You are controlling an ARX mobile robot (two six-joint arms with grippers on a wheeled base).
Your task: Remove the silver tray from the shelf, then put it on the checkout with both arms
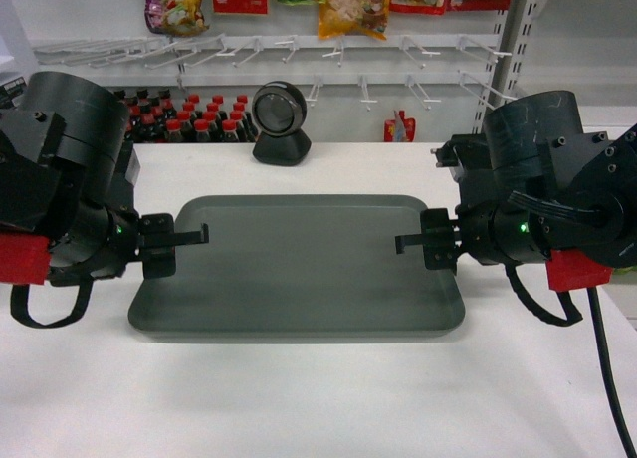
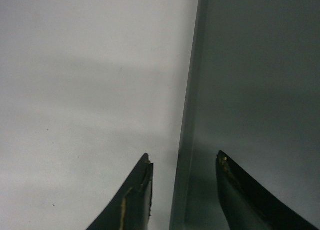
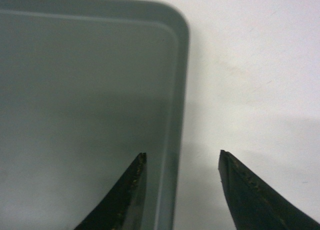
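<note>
— Where's the tray? 
— The grey-green tray [image 1: 299, 264] lies flat on the white surface [image 1: 318, 398], off the shelf. Left gripper [image 1: 195, 236] and right gripper [image 1: 408, 241] straddle its short rims, jaws spread, pinching nothing. 
— Next? 
— Likely pulling clear. A scanner [image 1: 280, 122] and bottles [image 1: 194, 119] stand behind, unobstructing.

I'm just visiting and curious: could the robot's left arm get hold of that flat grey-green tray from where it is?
Probably yes. The left gripper is open, its fingers either side of the flat grey-green tray rim, with nothing between them.
</note>
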